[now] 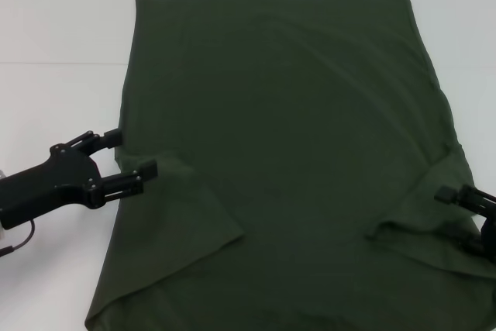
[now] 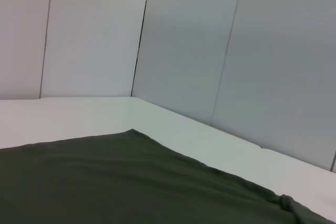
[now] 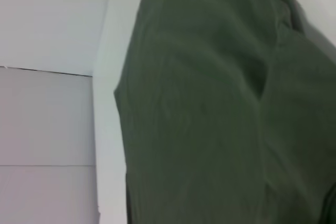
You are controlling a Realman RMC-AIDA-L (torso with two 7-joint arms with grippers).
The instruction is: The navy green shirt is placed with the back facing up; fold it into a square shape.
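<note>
The navy green shirt [image 1: 287, 114] lies flat on the white table [image 1: 62, 36], plain side up, with both sleeves folded inward over the body. My left gripper [image 1: 133, 153] is at the shirt's left edge, open, one fingertip over the cloth and the other beside it, holding nothing. At the shirt's right edge by the folded sleeve is my right gripper [image 1: 459, 218], partly cut off by the picture's edge; it looks open and empty. The left wrist view shows a corner of the shirt [image 2: 105, 182]. The right wrist view shows the shirt [image 3: 210, 129] with a fold.
The white table [image 2: 210, 145] extends beyond the shirt on the left and far sides. Grey wall panels [image 2: 184, 51] stand behind the table's far edge. A cable hangs under my left arm [image 1: 15, 242].
</note>
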